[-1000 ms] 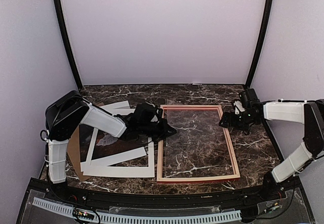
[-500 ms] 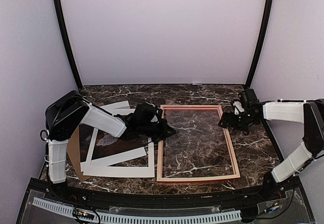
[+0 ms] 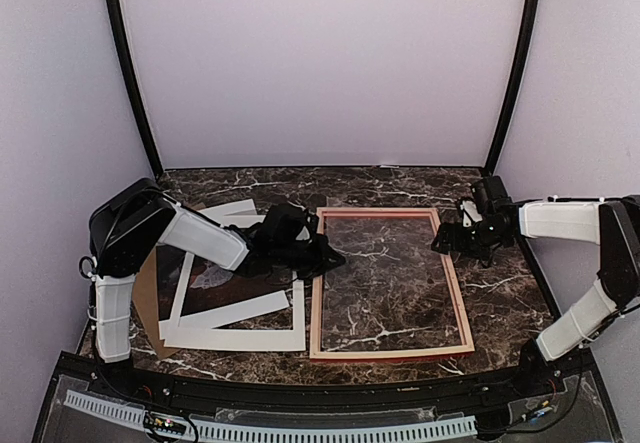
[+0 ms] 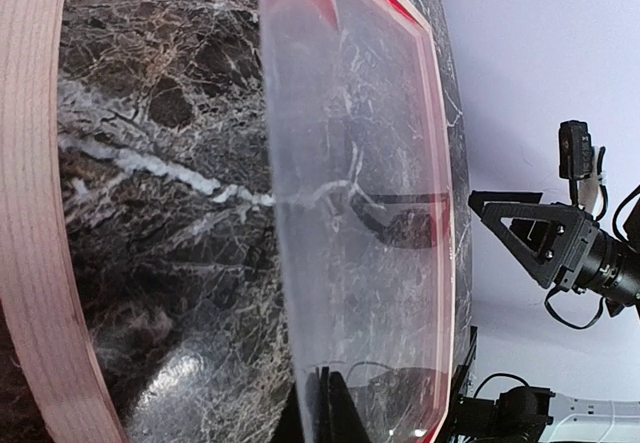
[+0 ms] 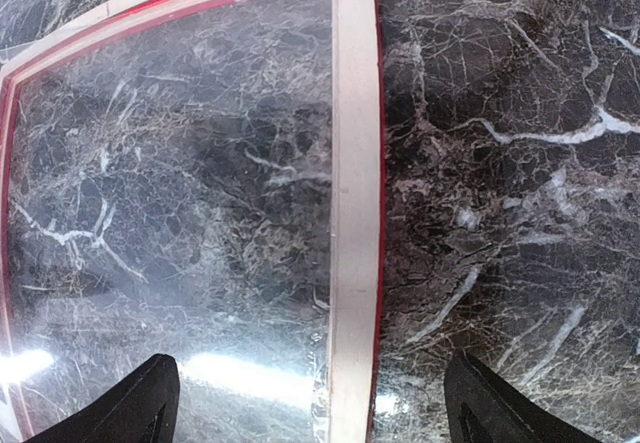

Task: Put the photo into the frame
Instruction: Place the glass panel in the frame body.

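Note:
The frame (image 3: 392,351) lies face down mid-table, pale wood back up, red showing along its edges (image 5: 355,163). A clear pane (image 3: 385,273) sits in it. My left gripper (image 3: 335,259) is shut on the pane's left edge; in the left wrist view its dark fingers (image 4: 340,413) pinch the pane (image 4: 360,213), which is raised off the near rail (image 4: 30,213). My right gripper (image 3: 447,241) is open, its fingertips straddling the frame's right rail (image 5: 315,408) just above it. The photo (image 3: 225,293) lies at left, its dark scene showing partly under a white mat (image 3: 250,339).
A brown backing board (image 3: 145,308) sticks out from under the mat at the far left. Dark marble table (image 3: 500,293) shows bare right of the frame. Black uprights and lilac walls close the back and sides.

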`<move>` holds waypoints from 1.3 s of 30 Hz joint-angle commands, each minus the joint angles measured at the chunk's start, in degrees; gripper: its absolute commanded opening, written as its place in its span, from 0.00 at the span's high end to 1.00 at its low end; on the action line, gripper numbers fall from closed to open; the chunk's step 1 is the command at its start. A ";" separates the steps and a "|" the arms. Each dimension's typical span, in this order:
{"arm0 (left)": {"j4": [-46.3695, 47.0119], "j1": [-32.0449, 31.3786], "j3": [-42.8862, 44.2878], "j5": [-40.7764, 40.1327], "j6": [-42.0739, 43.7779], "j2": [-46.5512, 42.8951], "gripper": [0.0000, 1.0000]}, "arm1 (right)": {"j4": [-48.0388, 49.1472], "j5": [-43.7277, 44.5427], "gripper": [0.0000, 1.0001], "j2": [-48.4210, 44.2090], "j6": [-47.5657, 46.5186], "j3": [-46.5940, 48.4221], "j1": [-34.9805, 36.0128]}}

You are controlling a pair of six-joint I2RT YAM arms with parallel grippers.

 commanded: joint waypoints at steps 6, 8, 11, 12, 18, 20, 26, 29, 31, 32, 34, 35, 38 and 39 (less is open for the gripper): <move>-2.43 0.56 1.35 -0.77 2.19 -1.64 1.00 | 1.00 0.73 0.07 0.72 -0.45 0.59 0.30; -2.57 0.53 1.51 -0.70 2.35 -1.59 1.00 | 1.01 0.60 0.07 0.81 -0.41 0.63 0.33; -2.84 0.54 1.85 -0.62 2.49 -1.38 1.00 | 1.12 0.47 0.07 0.81 -0.44 0.56 0.25; -2.88 0.55 2.02 -0.54 2.49 -1.30 1.00 | 1.21 0.42 0.07 0.77 -0.42 0.55 0.28; -2.77 0.50 2.84 0.45 2.67 -0.15 1.00 | 1.48 0.17 0.07 0.78 -0.30 0.20 0.37; -2.74 0.55 3.10 0.78 2.72 0.28 1.00 | 1.57 -0.02 0.07 0.67 -0.21 0.19 0.36; -3.08 0.48 3.78 1.43 2.96 1.15 0.95 | 1.67 -0.50 0.07 0.77 -0.37 0.70 1.06; -3.58 0.49 4.18 1.91 3.31 1.37 0.89 | 1.76 -0.72 0.07 1.24 -0.45 1.18 1.69; -3.94 0.49 4.41 2.20 3.49 1.67 0.85 | 1.74 -0.61 0.08 1.69 -0.45 1.68 2.28; -4.12 0.47 4.49 2.38 3.60 1.85 0.83 | 1.72 -0.63 0.08 1.91 -0.48 1.94 2.63; -4.33 0.53 4.71 2.61 3.76 2.00 0.80 | 1.72 -0.56 0.08 2.32 -0.54 2.48 3.48; -4.36 0.50 4.78 2.72 3.79 2.06 0.78 | 1.78 -0.46 0.08 2.54 -0.50 2.74 3.87; -4.76 0.47 4.98 2.90 4.18 2.19 0.73 | 1.73 -0.54 0.08 3.43 -0.50 3.70 5.12; -4.84 0.47 4.96 2.91 4.26 2.20 0.70 | 1.74 -0.52 0.08 3.78 -0.50 4.13 5.71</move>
